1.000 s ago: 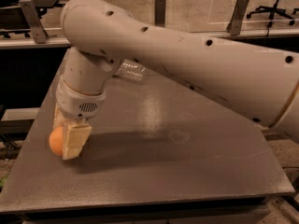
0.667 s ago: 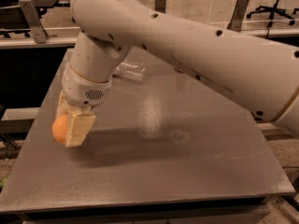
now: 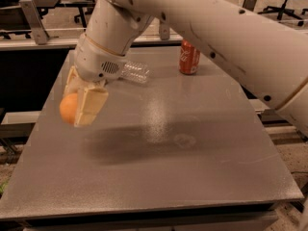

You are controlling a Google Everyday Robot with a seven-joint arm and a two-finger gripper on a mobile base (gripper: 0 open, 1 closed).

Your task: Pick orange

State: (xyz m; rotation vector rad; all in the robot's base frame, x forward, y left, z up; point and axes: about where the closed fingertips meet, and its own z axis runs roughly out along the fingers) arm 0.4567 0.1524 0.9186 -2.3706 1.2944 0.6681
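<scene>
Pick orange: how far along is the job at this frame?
Done: the grasp looks made, with the gripper shut on the orange. In hand: the orange hangs above the left side of the table, seemingly clear of the surface, with a shadow below it. Left: probably only finishing the lift. The red soda can and the clear bottle sit at the back.

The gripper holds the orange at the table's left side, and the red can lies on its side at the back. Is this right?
Not quite. The camera view shows the red can standing upright at the back of the table, not on its side. The gripper does hold the orange at the left side.
</scene>
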